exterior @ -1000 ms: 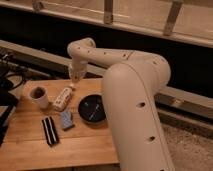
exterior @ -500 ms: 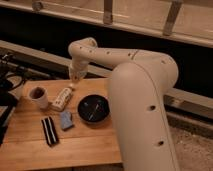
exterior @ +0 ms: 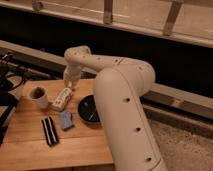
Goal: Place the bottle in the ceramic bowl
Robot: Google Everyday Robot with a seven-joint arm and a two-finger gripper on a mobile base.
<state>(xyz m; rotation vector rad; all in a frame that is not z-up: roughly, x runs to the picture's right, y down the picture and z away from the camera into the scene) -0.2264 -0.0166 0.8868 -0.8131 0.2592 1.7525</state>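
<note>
one tool (exterior: 70, 85) — lower now, near bottle (exterior: 61, 98)

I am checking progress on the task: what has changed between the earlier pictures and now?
The gripper has come slightly lower and leftward in the picture, closer to the bottle; the thick arm link behind it also shifted left. Nothing has visibly been taken hold of. The bottle, the ceramic bowl and the white cup stayed where they were.
</note>
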